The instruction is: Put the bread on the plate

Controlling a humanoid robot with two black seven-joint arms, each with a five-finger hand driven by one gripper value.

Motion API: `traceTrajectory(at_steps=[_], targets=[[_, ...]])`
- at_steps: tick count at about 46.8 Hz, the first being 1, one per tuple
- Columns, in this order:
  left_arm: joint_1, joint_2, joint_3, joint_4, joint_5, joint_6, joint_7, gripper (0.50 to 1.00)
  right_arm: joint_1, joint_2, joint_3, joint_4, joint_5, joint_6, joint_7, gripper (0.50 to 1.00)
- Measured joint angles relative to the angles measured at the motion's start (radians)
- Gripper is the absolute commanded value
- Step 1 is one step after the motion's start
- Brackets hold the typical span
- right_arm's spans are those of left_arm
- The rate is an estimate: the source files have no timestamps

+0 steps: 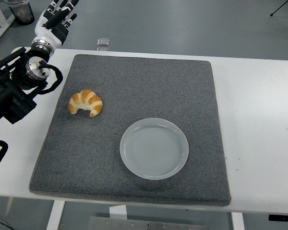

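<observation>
I am seeing nothing done yet: the croissant (pixel 86 103) is lying on the grey mat's (pixel 134 81) left, apart from the empty plate (pixel 154 148). My left hand (pixel 57 19) is hovering far-left, fingers spread, empty.

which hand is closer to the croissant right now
Left. The left hand is raised past the table's far-left corner, up and left of the croissant, fingers spread and holding nothing. The right hand is out of view, so it can't be compared.

Mat (pixel 134 86) on table (pixel 259 105). Plate (pixel 154 148) on mat, near front edge. Croissant (pixel 86 102) on mat, left of and behind plate, well apart.
</observation>
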Motion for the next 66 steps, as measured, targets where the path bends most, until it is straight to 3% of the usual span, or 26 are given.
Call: traceTrajectory(at_steps=[15,29,39,49,66], targets=[[-0.005,0.003,0.039,0.006,0.005,-0.005,-0.001,0.992,0.0,0.0,0.0,0.0,0.0,0.0,0.0,0.952],[-0.01,-0.002,0.042,0.091,0.01,-0.025,-0.001,0.992,0.0,0.0,0.0,0.0,0.0,0.0,0.0,0.952],[-0.031,0.007,0.044,0.092,0.112,-0.079,0.011,0.99,0.0,0.0,0.0,0.0,0.0,0.0,0.0,0.954],[-0.038,0.106,0.068,0.001,0.312,-0.134,0.019,0.99,0.0,0.0,0.0,0.0,0.0,0.0,0.0,0.952],[-0.193,0.296,0.466,-0.174,0.49,-0.258,0.028,0.99,0.0,0.0,0.0,0.0,0.0,0.0,0.0,0.952]])
